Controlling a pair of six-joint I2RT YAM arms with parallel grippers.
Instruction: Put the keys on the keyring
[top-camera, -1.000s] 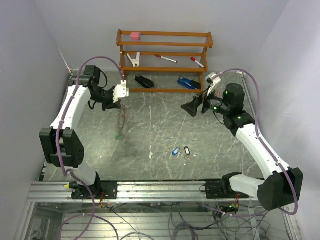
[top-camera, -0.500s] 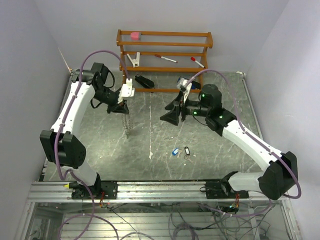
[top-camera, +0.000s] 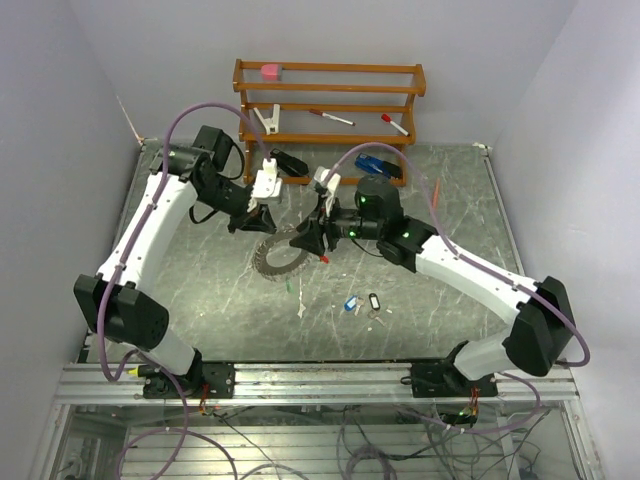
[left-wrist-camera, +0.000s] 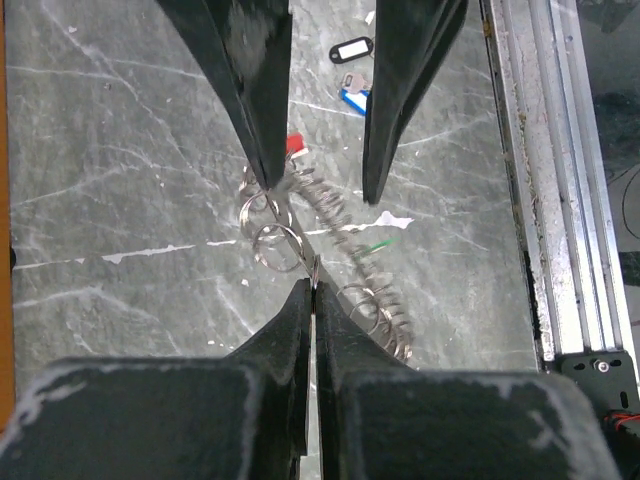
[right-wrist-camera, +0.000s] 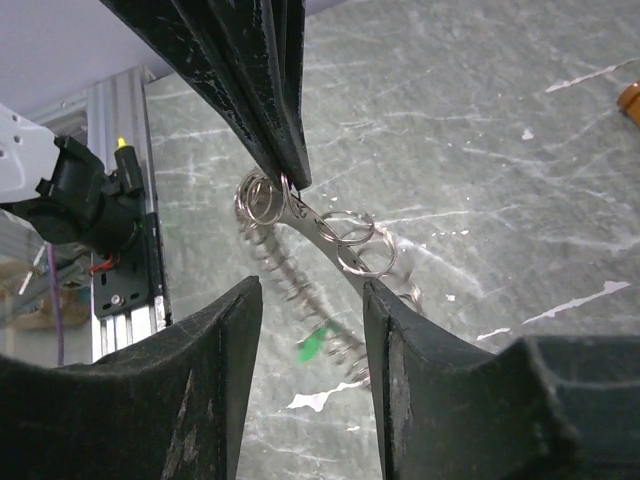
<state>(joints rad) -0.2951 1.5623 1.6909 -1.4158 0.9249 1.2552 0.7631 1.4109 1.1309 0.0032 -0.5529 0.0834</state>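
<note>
The keyring, a large silvery ring with a toothed rim and several small split rings, hangs over the table's middle. My left gripper is shut on its rim. A green tag dangles from the keyring, blurred. A red tag shows by the ring. My right gripper is open, its fingers on either side of the ring's band, one close against it. Two keys lie on the table, one with a blue tag and one with a black tag.
A wooden shelf rack stands at the back with red-capped pens, a pink object, a black item and a blue one. An aluminium rail borders the table's near edge.
The right arm swung left from near the shelf to the keyring, and its jaws narrowed. The left arm carried the ring toward the table's middle.
</note>
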